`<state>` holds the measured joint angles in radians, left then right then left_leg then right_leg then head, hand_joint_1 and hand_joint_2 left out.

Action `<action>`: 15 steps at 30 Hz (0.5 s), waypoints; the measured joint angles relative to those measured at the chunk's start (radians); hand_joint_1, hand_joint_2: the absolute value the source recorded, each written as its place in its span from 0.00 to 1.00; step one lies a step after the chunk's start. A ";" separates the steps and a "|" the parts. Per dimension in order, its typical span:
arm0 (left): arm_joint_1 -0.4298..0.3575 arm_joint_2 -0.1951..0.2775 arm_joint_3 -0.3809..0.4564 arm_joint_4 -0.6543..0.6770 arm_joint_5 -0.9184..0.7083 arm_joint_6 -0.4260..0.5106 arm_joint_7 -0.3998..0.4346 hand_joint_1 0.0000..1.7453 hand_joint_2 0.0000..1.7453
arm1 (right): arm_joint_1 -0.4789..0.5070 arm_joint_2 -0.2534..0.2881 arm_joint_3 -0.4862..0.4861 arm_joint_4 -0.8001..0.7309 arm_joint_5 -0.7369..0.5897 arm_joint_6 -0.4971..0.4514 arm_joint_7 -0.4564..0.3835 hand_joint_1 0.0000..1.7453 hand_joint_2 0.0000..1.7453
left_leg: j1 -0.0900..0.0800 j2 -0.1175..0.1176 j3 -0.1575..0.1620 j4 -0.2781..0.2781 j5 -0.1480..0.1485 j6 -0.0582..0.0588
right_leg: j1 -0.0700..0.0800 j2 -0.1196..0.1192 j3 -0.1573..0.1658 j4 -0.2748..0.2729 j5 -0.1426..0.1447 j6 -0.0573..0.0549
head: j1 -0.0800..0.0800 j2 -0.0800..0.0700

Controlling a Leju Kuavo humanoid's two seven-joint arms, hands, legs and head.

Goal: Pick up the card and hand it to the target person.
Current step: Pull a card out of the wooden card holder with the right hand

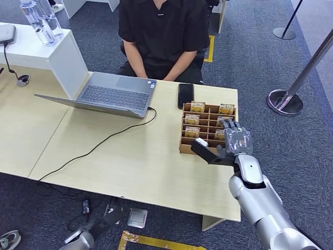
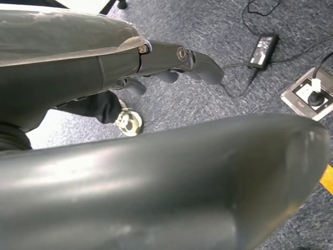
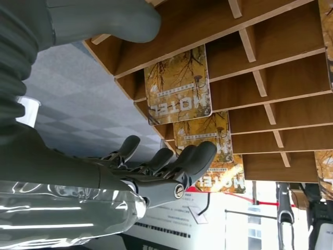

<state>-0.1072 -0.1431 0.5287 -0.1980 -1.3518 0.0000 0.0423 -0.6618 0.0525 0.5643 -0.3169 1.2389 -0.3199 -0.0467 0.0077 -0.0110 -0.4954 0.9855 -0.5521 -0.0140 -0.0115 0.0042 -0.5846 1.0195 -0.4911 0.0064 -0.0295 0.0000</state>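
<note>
Laptop (image 1: 114, 95) sits open at the counter's (image 1: 129, 166) left, before the seated person (image 1: 163, 34). Rightward, the wooden rack (image 1: 207, 127) holds hotel cards (image 1: 197, 107) upright in its slots. My right hand (image 1: 231, 143) hovers over the rack's near right corner, fingers apart, holding nothing. I judge the reach under way; next, pinch one card cleanly.

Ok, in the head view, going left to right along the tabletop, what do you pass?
Black cable → open laptop → black phone → wooden card rack → right hand, hovering at the rack's right end.
</note>
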 joint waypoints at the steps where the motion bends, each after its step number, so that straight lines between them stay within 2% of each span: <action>1: 0.000 0.000 0.000 0.000 0.000 0.000 0.000 0.00 0.00 | 0.000 0.000 0.002 0.000 0.002 0.001 0.002 0.30 1.00 | 0.000 0.000 0.000 0.000 0.000 0.000 | 0.000 0.000 0.000 0.000 0.000 0.000 | 0.000 0.000; 8: 0.000 -0.001 0.000 0.000 0.000 0.000 0.000 0.00 0.00 | 0.000 0.000 0.004 0.002 0.006 0.002 0.006 0.33 1.00 | 0.000 0.000 0.000 0.000 0.000 0.000 | 0.000 0.000 0.000 0.000 0.000 0.000 | 0.000 0.000; 15: 0.000 -0.001 0.000 0.000 -0.001 0.000 0.000 0.00 0.00 | 0.000 -0.001 0.004 0.004 0.011 0.006 0.019 0.48 1.00 | 0.000 0.000 0.000 0.000 0.000 0.000 | 0.000 0.000 0.000 0.000 0.000 0.000 | 0.000 0.000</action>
<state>-0.1071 -0.1438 0.5287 -0.1980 -1.3525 0.0000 0.0423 -0.6619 0.0516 0.5688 -0.3128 1.2496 -0.3142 -0.0273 0.0077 -0.0110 -0.4954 0.9855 -0.5521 -0.0140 -0.0115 0.0042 -0.5847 1.0194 -0.4911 0.0064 -0.0296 0.0000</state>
